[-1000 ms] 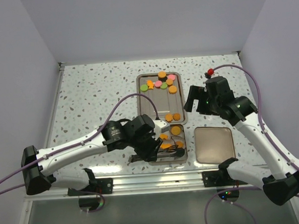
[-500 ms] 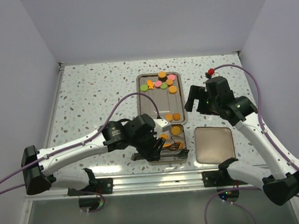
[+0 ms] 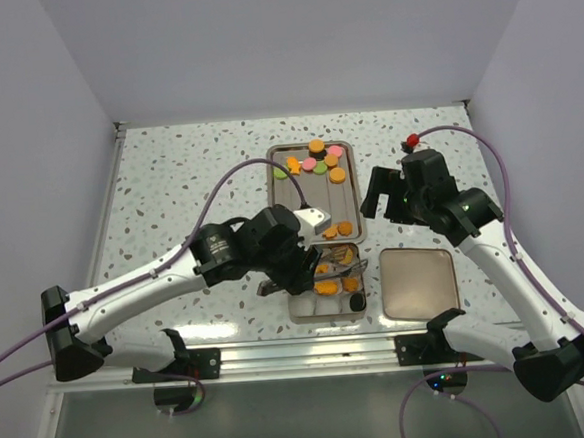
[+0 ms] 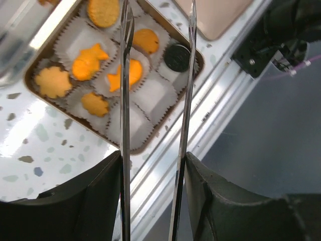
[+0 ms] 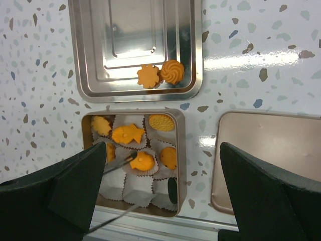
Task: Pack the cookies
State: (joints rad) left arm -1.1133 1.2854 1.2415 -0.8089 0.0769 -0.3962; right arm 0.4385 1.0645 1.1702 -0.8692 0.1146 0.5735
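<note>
From above, the left end effector (image 3: 328,273) hangs over the tin (image 3: 326,318) on the worktop (image 3: 179,177). A second ago its wrist sat lower over the tin; it has since drawn back toward the tray (image 3: 296,207). A black cookie (image 3: 356,301) lies in the tin's near right corner, and loose cookies (image 3: 314,162) wait at the tray's far end. The right end effector (image 3: 383,195) has not moved.

At the left wrist, the held metal tongs stand parted and empty above the filled paper cups (image 4: 150,95). One placement looks finished, so another fetch from the tray likely follows.

At the right wrist, the end effector is spread wide and holds nothing. Below it, two orange cookies (image 5: 160,74) sit on the tray's near end, and the lid (image 5: 251,160) lies beside the tin
</note>
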